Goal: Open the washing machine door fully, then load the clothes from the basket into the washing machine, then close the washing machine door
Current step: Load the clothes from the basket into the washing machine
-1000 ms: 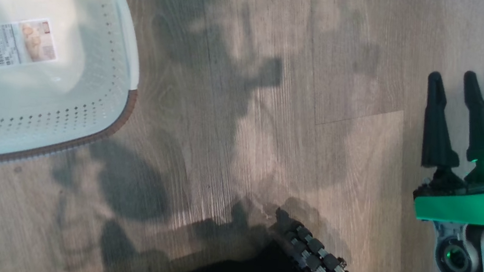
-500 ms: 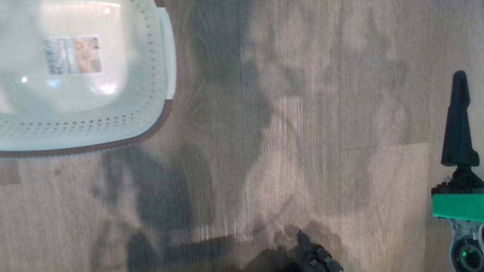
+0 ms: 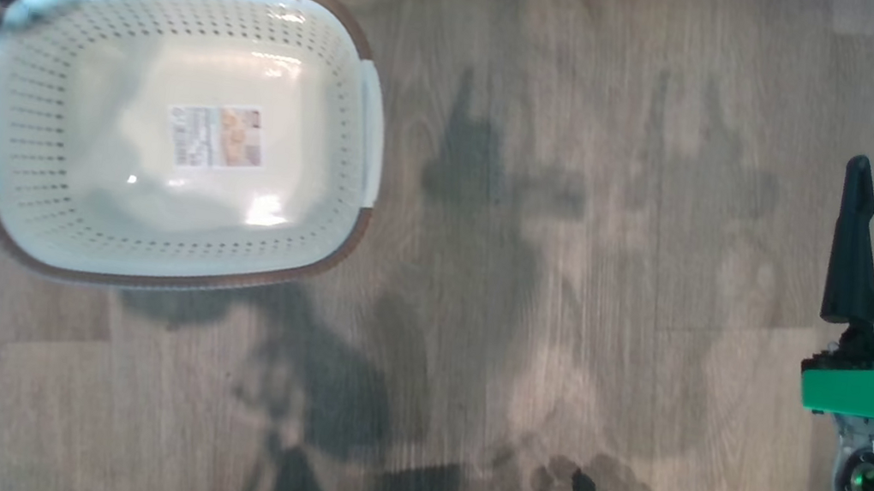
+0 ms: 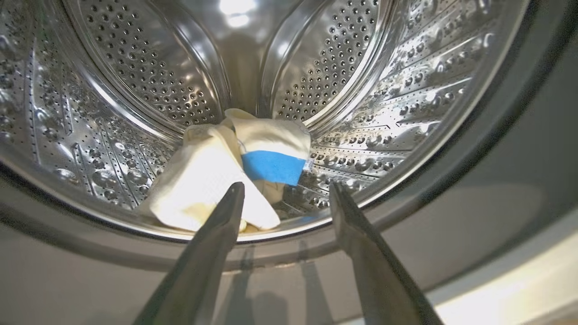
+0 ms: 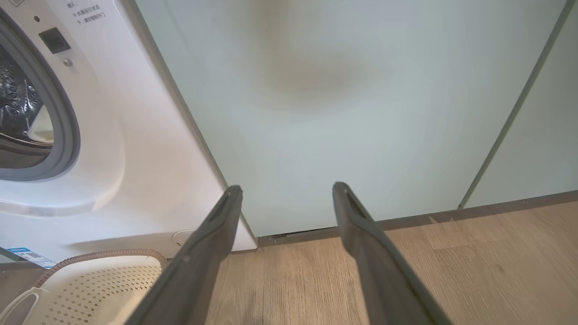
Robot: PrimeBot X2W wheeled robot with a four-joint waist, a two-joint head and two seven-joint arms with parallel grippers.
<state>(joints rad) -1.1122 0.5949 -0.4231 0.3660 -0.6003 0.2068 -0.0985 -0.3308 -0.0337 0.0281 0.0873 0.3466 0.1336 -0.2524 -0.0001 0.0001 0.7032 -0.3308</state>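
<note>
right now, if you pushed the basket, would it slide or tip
Probably slides: the basket looks empty, thin and perforated, so likely light, and the floor looks smooth. Tipping seems unlikely, since it sits wide and low.

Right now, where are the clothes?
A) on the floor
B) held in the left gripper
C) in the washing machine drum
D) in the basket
C: the pale yellow clothes lie in the steel drum beyond the open left gripper; the basket holds none.

drum mouth open to reach, clothes apparently heaped just inside the lip
</note>
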